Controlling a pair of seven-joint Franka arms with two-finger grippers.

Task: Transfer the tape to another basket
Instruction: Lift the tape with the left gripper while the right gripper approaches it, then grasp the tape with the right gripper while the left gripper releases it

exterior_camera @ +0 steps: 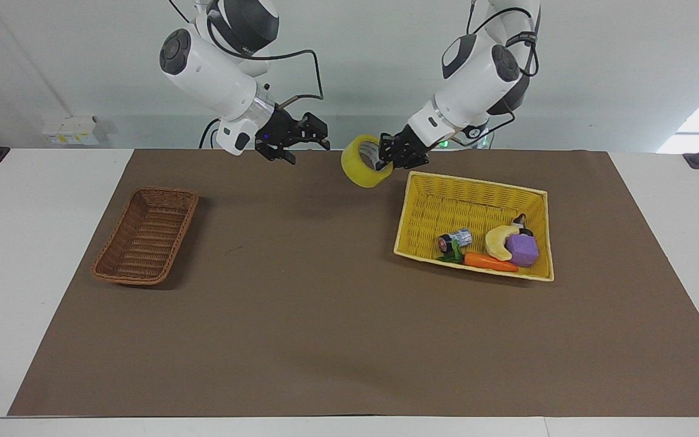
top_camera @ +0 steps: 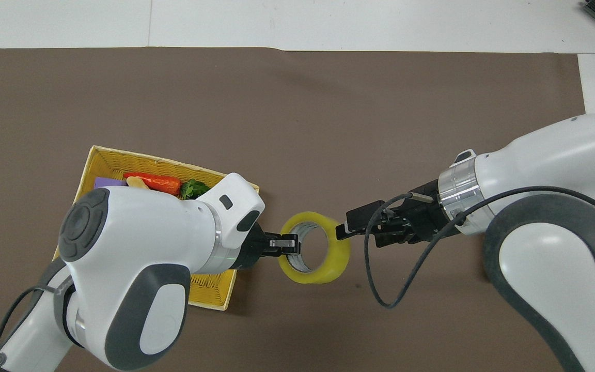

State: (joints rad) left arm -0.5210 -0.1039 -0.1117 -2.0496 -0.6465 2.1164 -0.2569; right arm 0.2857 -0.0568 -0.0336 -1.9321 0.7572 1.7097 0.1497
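Observation:
The yellow-green tape (exterior_camera: 363, 164) hangs in the air over the brown mat, just off the yellow basket's corner. My left gripper (exterior_camera: 386, 159) is shut on the tape's rim, one finger inside the core; the overhead view shows this gripper (top_camera: 284, 244) and the tape (top_camera: 314, 249). My right gripper (exterior_camera: 304, 138) is open, up in the air close beside the tape, its fingers pointing at the ring in the overhead view (top_camera: 353, 228). The brown wicker basket (exterior_camera: 146, 237) stands empty at the right arm's end of the table; the right arm hides it in the overhead view.
The yellow basket (exterior_camera: 477, 183) at the left arm's end holds a carrot (exterior_camera: 490, 261), a purple block (exterior_camera: 522, 250), a banana (exterior_camera: 498, 240) and a small can (exterior_camera: 455, 238). The brown mat (exterior_camera: 301, 315) covers most of the table.

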